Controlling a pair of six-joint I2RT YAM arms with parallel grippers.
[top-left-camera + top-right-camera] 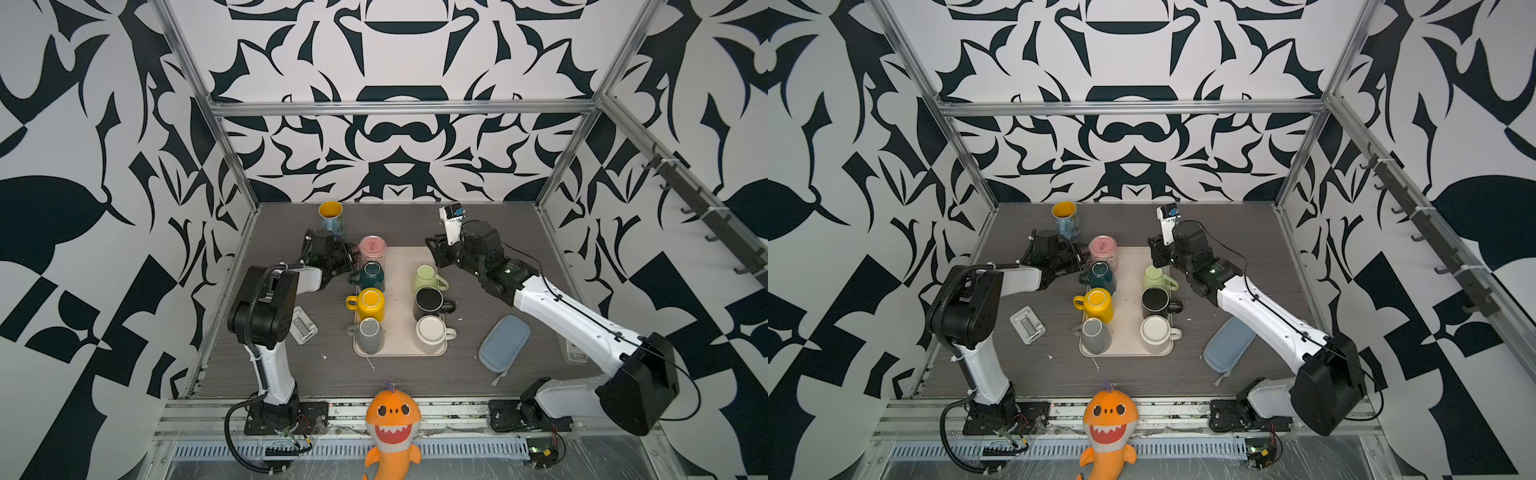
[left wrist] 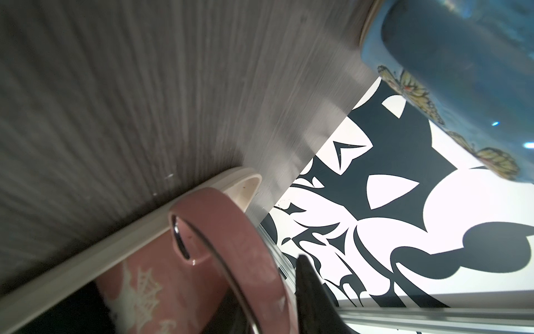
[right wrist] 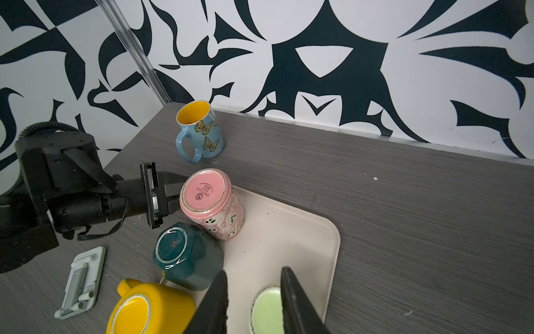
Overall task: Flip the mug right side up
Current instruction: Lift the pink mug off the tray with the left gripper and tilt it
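You have eight mugs on the bench (image 1: 490,232), seven of them upside down on the cream tray (image 1: 399,340) and one standing upright off it. On the tray, the column nearer your left arm holds four: the pink mug (image 1: 372,248) at the far end, then a dark green mug (image 1: 369,275), a yellow mug (image 1: 369,303) and a grey mug (image 1: 369,334). The other column holds three: a pale green mug (image 1: 427,278), a black mug (image 1: 430,302) and a white mug (image 1: 432,332). The eighth, a blue butterfly mug (image 1: 332,220) with a yellow inside, stands right side up near the back wall, just behind your left arm's wrist.

The pink mug is bottom up at the tray's far corner, and in the right wrist view it leans a little, its base (image 3: 204,191) tilted toward your left hand (image 3: 176,191). That hand's two fingers reach the mug's side at the handle; the left wrist view shows the pink handle (image 2: 231,245) close in front of a dark fingertip (image 2: 306,277), but you cannot tell from these views whether the grip is closed on it.

Your right hand (image 3: 254,292) hangs above the pale green mug with its fingers parted to a narrow gap and nothing between them.

Off the tray there is one small grey phone stand (image 1: 303,325), one blue soft case (image 1: 505,340) and one orange shark toy (image 1: 392,424) at the front rail.
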